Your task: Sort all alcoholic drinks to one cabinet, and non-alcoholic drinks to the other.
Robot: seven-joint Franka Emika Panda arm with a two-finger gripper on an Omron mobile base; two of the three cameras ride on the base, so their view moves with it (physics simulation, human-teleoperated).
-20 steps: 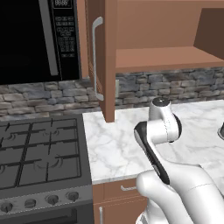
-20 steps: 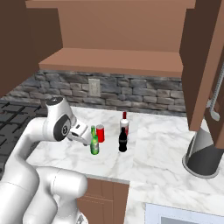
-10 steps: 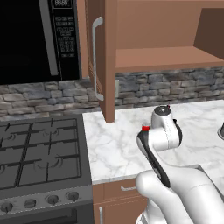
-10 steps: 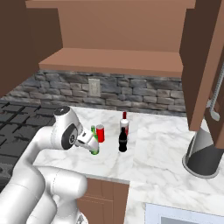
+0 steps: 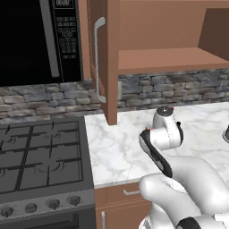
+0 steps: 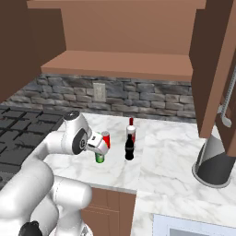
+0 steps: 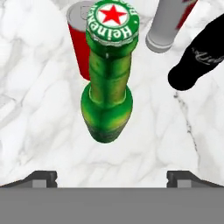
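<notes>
In the hand view the green glass bottle (image 7: 108, 83) stands upright on the marble, straight ahead of my gripper (image 7: 112, 177). The gripper is open, its fingertips (image 7: 42, 177) wide apart and clear of the bottle. Behind the green bottle is the red can (image 7: 80, 41), with the white bottle (image 7: 168, 25) and the black cola-style bottle (image 7: 197, 59) further right. From the right base view the gripper (image 6: 100, 148) hangs over the green bottle (image 6: 99, 158), beside the red can (image 6: 107, 138), white bottle (image 6: 131, 132) and black bottle (image 6: 129, 149). The open cabinet's shelf (image 6: 120, 64) is bare.
A cabinet door (image 5: 105, 58) with a grey handle (image 5: 97, 58) stands open over the counter's left end. A microwave (image 5: 36, 40) hangs above the gas stove (image 5: 40, 156). A grey cone-shaped appliance (image 6: 215, 161) stands right, under another open door (image 6: 216, 69).
The arm has swung forward and down toward the bottles, and the hand now covers the green bottle's upper part in the right base view. The jaws stay open.
</notes>
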